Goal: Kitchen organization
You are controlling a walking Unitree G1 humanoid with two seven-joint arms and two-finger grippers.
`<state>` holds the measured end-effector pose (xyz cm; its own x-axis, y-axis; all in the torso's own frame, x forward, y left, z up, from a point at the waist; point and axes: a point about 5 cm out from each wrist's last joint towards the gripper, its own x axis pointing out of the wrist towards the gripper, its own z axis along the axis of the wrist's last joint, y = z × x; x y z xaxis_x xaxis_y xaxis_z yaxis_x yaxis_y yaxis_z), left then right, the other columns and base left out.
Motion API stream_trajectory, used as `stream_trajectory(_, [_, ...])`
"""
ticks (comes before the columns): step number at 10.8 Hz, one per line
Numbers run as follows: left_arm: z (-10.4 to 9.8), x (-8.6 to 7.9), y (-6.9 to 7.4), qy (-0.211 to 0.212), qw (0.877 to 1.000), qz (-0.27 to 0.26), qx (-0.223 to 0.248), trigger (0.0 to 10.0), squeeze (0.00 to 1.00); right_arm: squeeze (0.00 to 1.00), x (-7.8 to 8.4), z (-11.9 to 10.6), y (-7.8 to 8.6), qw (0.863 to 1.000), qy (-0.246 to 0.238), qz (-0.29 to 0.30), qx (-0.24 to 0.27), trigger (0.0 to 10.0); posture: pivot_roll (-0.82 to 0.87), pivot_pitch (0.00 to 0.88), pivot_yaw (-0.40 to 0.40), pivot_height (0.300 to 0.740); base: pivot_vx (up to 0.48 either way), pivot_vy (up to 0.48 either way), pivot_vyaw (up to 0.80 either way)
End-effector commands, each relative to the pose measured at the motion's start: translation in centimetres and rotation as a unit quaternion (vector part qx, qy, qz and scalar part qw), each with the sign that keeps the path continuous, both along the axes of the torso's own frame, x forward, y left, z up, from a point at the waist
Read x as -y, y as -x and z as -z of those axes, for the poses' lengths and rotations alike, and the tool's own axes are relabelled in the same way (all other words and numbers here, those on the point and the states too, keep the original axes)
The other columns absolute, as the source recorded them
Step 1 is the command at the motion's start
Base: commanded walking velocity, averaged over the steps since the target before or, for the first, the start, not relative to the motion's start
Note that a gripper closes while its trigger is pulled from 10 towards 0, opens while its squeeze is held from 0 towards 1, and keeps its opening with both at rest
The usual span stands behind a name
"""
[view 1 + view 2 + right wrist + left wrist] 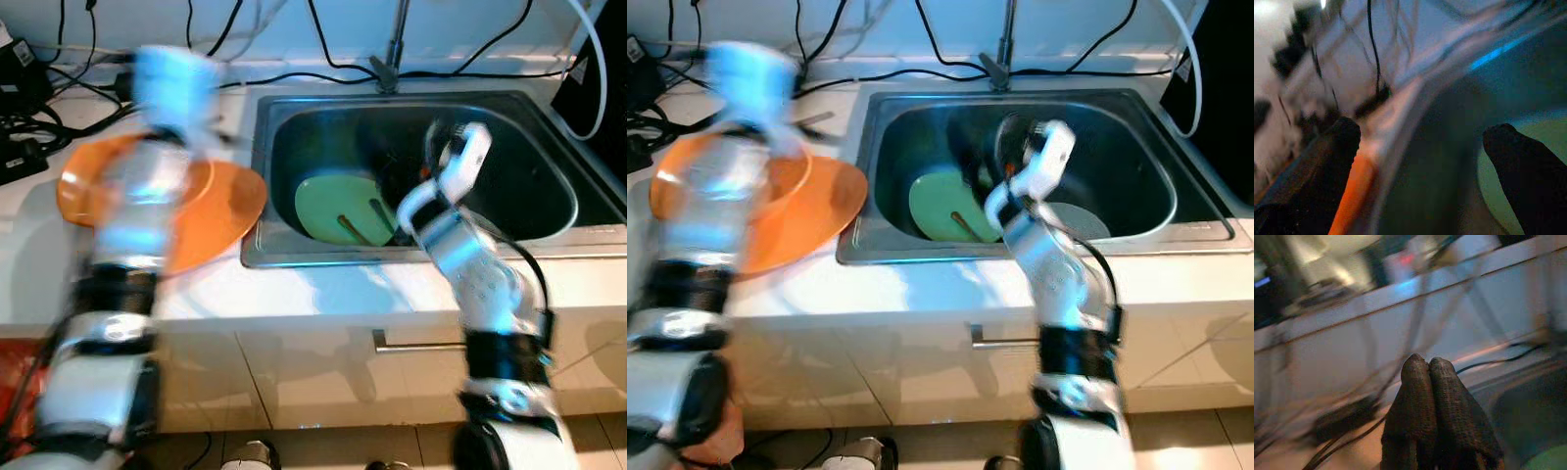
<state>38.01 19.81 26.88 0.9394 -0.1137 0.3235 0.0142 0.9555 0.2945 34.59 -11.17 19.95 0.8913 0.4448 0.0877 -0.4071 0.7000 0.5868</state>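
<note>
Left eye view puts you in front of a white counter point(294, 294) with a steel sink point(265, 147) set into it, and your right arm reaches over the sink's near rim, above the basin. Your right gripper point(1420, 142) is held level above the sink with its two black fingers spread wide apart, holding nothing; the right wrist view shows the dark basin wall between them. A green plate point(333, 201) lies on the sink floor toward the left, just left of that arm, with two slender utensils point(364, 223) resting on it, too blurred to name. Left of the sink, an orange plate point(220, 211) sits on the counter, its right edge close to the sink rim, with an orange bowl point(789, 176) on it. Your left arm is raised over these orange dishes and is heavily blurred. Your left gripper point(1429, 363) has its fingertips pressed together, empty. Black cables point(69, 83) trail along the far edge of the counter against the wall, and the faucet point(392, 54) rises behind the sink.
</note>
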Motion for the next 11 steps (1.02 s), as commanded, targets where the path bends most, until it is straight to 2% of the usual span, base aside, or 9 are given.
stream_trajectory(1, [0.3,-1.5,0.5,0.004,0.999,-0.036,-0.006,10.0,1.00,0.00,-1.5,0.1,1.1,0.996,0.054,-0.065,0.005,10.0,0.13,0.063,0.036,0.740,0.000,0.000,0.00])
stream_trajectory(3, [0.0,-4.4,1.3,0.024,0.993,-0.112,-0.007,10.0,1.00,0.00,-1.7,0.9,1.9,0.992,0.087,-0.096,0.001,10.0,0.13,0.060,0.034,0.740,0.000,0.000,0.00])
stream_trajectory(4, [0.2,-5.2,1.5,0.033,0.990,-0.135,-0.022,10.0,1.00,0.00,-1.6,1.3,2.0,0.990,0.100,-0.096,-0.002,10.0,0.14,0.061,0.033,0.740,0.000,0.000,0.00])
stream_trajectory(5, [0.7,-5.9,1.7,0.040,0.987,-0.151,-0.038,10.0,1.00,0.11,-1.6,1.4,2.0,0.989,0.108,-0.098,-0.003,10.0,0.14,0.063,0.036,0.740,0.000,0.000,0.00])
stream_trajectory(6, [0.3,-7.0,2.1,0.037,0.982,-0.182,-0.037,10.0,1.00,1.00,-1.8,1.5,2.2,0.988,0.118,-0.104,-0.001,10.0,0.14,0.063,0.038,0.740,0.000,0.000,0.00])
stream_trajectory(8, [-0.6,-8.9,2.4,0.039,0.971,-0.231,-0.047,10.0,1.00,1.00,-1.9,1.7,2.4,0.987,0.123,-0.107,0.001,10.0,0.15,0.066,0.044,0.740,0.000,0.000,0.00])
stream_trajectory(10, [-0.2,-10.7,2.7,0.063,0.959,-0.264,-0.087,10.0,1.00,1.00,-2.0,1.7,2.4,0.986,0.125,-0.108,0.005,10.0,0.15,0.067,0.050,0.740,0.000,0.000,0.00])
stream_trajectory(11, [0.3,-11.0,2.8,0.078,0.955,-0.265,-0.104,10.0,1.00,1.00,-2.1,1.6,2.6,0.985,0.124,-0.116,0.010,10.0,0.16,0.067,0.052,0.740,0.000,0.000,0.00])
